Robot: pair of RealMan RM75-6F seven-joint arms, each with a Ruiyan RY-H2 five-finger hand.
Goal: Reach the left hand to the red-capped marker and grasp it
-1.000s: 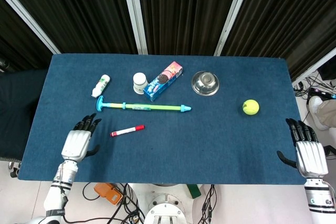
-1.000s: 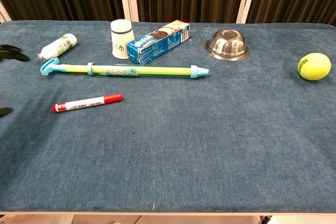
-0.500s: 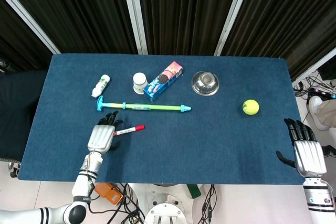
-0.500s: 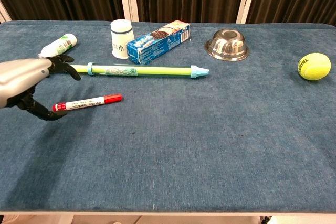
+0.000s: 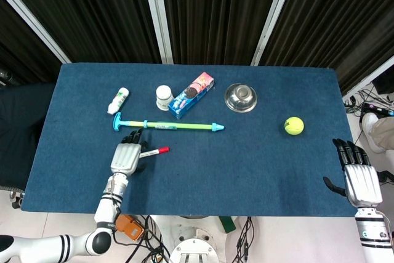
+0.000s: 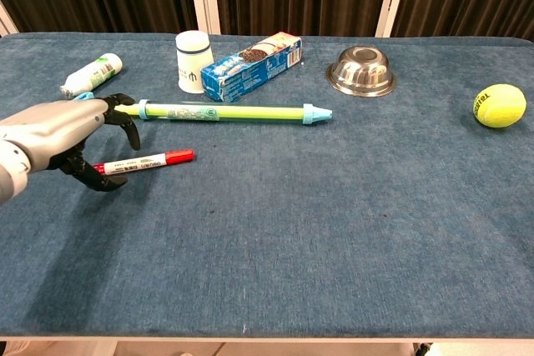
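Left robot hand (image 6: 62, 135) sits over the red tail end of the red-capped marker (image 6: 148, 161), which lies flat on the blue surface (image 6: 334, 223) near the front-left, red cap pointing right. Fingers (image 6: 125, 114) curl down on the far side of the marker, thumb hooks under on the near side; marker not lifted, and firm contact cannot be confirmed from the chest view. In head view the same hand (image 5: 125, 157) covers the marker's left portion, only the cap end (image 5: 157, 151) showing; hand appears partly closed around the barrel, no confirmed grip. Right robot hand (image 5: 358, 177) hovers at the front-right edge of the surface, fingers extended and apart, holding nothing, well apart from all items. Just behind the marker: a long green-and-blue syringe-type toy (image 6: 213, 112), lying left-right, its left handle beside the left hand's fingers. Rear row, left to right: small white bottle w/ green label (image 6: 90, 73) lying on its side, white cup (image 6: 193, 61) upside down, blue biscuit box (image 6: 251, 66) lying at an angle and touching the cup, steel bowl (image 6: 360, 71) inverted. Tennis ball (image 6: 499, 105) alone at the right.
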